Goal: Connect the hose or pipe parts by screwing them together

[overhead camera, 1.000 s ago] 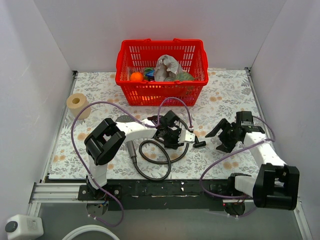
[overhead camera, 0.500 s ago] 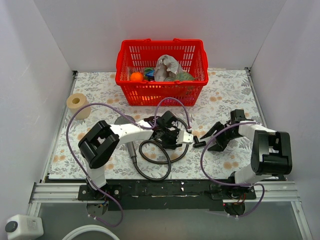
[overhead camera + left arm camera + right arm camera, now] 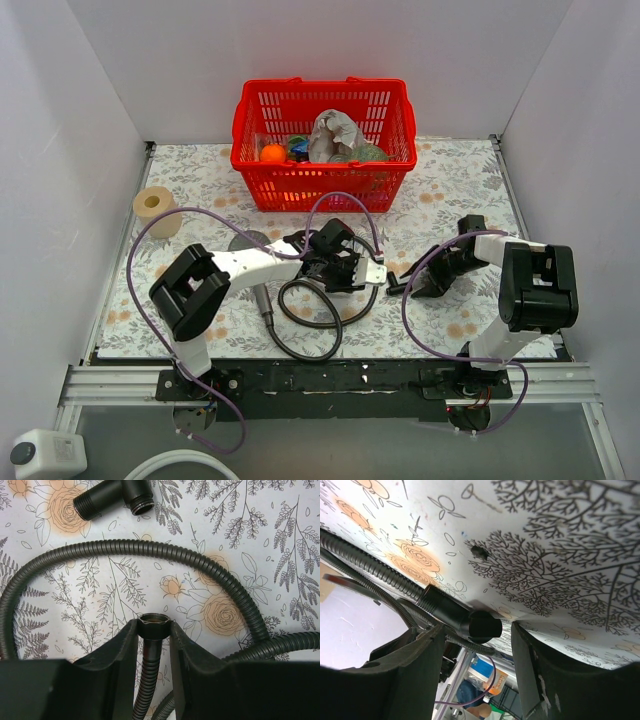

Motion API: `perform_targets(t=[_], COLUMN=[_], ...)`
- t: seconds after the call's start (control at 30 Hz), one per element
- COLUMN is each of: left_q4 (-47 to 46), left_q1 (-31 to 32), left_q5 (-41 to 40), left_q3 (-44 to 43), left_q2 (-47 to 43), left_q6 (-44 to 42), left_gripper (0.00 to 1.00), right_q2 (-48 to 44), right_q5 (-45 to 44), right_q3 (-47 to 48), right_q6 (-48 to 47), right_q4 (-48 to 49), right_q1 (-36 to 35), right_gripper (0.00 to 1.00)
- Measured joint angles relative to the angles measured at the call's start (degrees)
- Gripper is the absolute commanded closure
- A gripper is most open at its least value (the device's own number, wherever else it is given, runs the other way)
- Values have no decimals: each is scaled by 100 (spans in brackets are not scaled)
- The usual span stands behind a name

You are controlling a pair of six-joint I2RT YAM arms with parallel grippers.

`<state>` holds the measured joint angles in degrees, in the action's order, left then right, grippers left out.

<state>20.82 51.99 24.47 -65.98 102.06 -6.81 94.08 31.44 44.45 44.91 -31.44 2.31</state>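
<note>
The dark coiled hose (image 3: 310, 312) lies in loops at the centre of the floral mat. My left gripper (image 3: 374, 272) is shut on the hose's end nut (image 3: 154, 625), whose open mouth faces away from the wrist. A short black threaded fitting (image 3: 112, 497) lies on the mat just beyond it. My right gripper (image 3: 477, 635) stands open astride this fitting (image 3: 465, 617), one finger on either side with gaps showing. The grey hand shower (image 3: 262, 298) lies left of the coil, its head partly under my left arm.
A red basket (image 3: 322, 140) of mixed items stands at the back centre. A tape roll (image 3: 154, 205) sits at the mat's left edge. White walls close in the left, back and right sides.
My right arm has swung left and low, bringing its fingers around the black fitting, and its jaws have narrowed. The left gripper keeps its hold on the hose nut, barely shifted.
</note>
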Motion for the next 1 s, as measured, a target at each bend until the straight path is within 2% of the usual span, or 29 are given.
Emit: perform_targets(t=[0.23, 0.33, 0.47, 0.63, 0.73, 0.9, 1.0], left_q4=[-44, -90, -162, -188, -190, -195, -186], left_q1=[4, 24, 63, 70, 70, 70, 70], left_q5=[-11, -13, -13, -13, -15, -26, -33], left_q3=[116, 179, 258, 426, 525, 723, 826], left_q2=[-221, -385, -629, -903, -1019, -1274, -1421], left_q6=[-44, -57, -90, -144, -179, -238, -243], left_gripper=[100, 100, 100, 100, 100, 100, 100], right_q2=[0, 0, 2, -11, -42, -39, -50], right_q5=[-59, -57, -131, -179, -208, -258, -184], right_q3=[-26, -76, -94, -94, -125, -136, -138], right_q6=[380, 605, 868, 1239, 1408, 1534, 1637], right_q4=[-17, -7, 39, 164, 212, 295, 343], right_q1=[-44, -177, -455, -619, -643, -654, -649], right_gripper=[36, 39, 48, 50, 47, 29, 27])
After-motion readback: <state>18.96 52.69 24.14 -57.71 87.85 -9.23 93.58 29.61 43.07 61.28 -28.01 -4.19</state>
